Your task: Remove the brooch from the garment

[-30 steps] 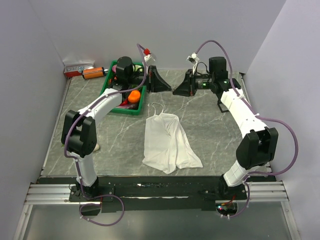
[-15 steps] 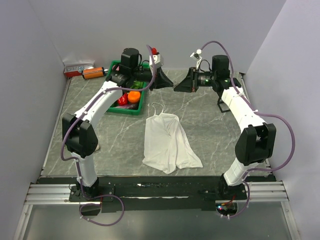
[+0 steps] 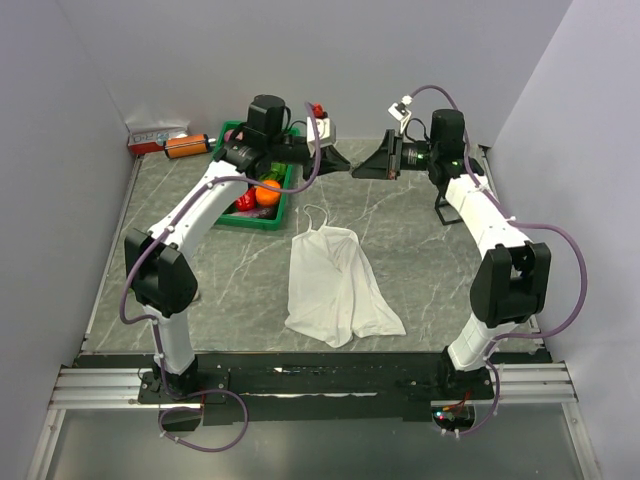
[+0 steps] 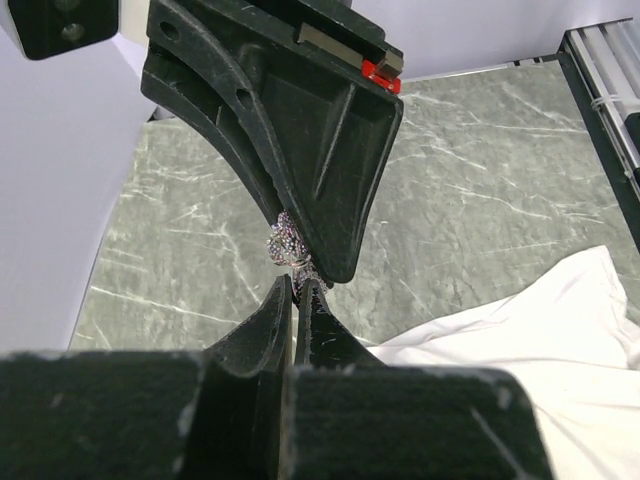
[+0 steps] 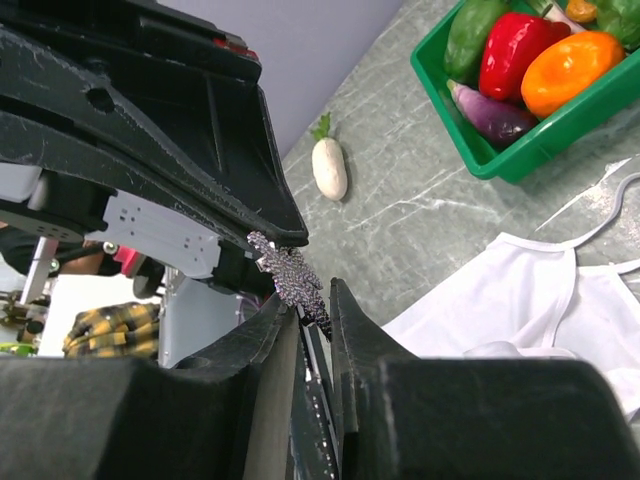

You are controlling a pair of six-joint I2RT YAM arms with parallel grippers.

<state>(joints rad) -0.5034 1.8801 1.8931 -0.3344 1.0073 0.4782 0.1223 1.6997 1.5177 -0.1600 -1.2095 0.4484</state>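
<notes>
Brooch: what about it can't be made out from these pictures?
Right wrist: the brooch runs down between the right gripper fingers; its lower end is hidden.
Left wrist: the right gripper's finger covers part of it above the left gripper; which gripper pinches it is unclear.
Top external: too small to see where the grippers meet.

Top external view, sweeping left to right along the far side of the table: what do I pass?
Red-and-white box → orange object → green bin of vegetables → left gripper → right gripper, the two meeting tip to tip. The brooch where they meet is too small to see in this view.
</notes>
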